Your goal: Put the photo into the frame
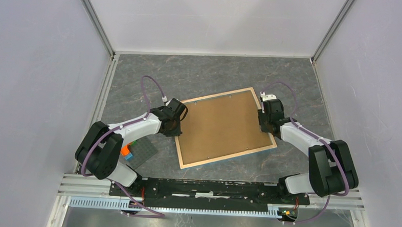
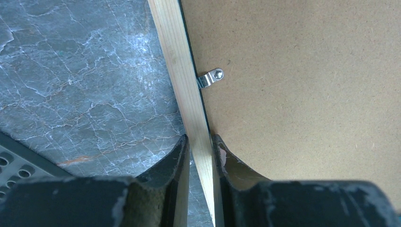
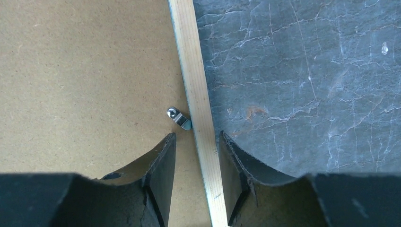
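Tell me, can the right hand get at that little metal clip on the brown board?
Probably yes. The right hand straddles the frame rail, open, and the metal clip sits just ahead of its inner finger on the backing board, with nothing between them.

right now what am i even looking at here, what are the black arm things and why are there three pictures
The black things are two robot arms bolted at the near edge of a grey marbled table. The wide picture comes from a camera above and behind them; the two close-ups come from a camera on each wrist, looking past its own fingers.

On the table lies a picture frame, back side up, with a brown backing board in it, held by small metal clips. The left gripper is pinched on the frame's wooden rail. The right gripper straddles the opposite rail with its jaws apart, gripping nothing. Beside the left arm sit a dark studded plate and small coloured blocks. No photo shows.
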Action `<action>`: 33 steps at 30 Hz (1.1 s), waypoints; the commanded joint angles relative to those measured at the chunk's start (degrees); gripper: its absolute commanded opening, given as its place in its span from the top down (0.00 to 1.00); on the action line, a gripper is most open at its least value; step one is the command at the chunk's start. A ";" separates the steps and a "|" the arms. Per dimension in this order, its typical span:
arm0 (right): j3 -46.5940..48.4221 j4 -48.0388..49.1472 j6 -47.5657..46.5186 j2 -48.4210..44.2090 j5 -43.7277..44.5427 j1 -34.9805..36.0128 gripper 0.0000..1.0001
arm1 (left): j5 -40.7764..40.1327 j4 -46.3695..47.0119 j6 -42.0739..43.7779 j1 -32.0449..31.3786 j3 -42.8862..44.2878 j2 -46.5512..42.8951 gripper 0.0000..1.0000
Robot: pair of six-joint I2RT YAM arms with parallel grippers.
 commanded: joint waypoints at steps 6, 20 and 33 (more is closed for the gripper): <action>-1.60 0.33 0.68 -0.90 1.30 -0.30 0.55 | -1.76 -0.88 3.95 0.54 -1.33 2.42 0.98; -2.36 6.04 0.53 3.67 1.86 -0.86 0.66 | -1.54 -0.71 4.04 0.56 -1.43 2.35 0.98; -3.37 10.39 -0.29 6.77 -0.66 -1.01 0.99 | -1.51 -0.58 4.07 0.56 -1.58 2.10 0.98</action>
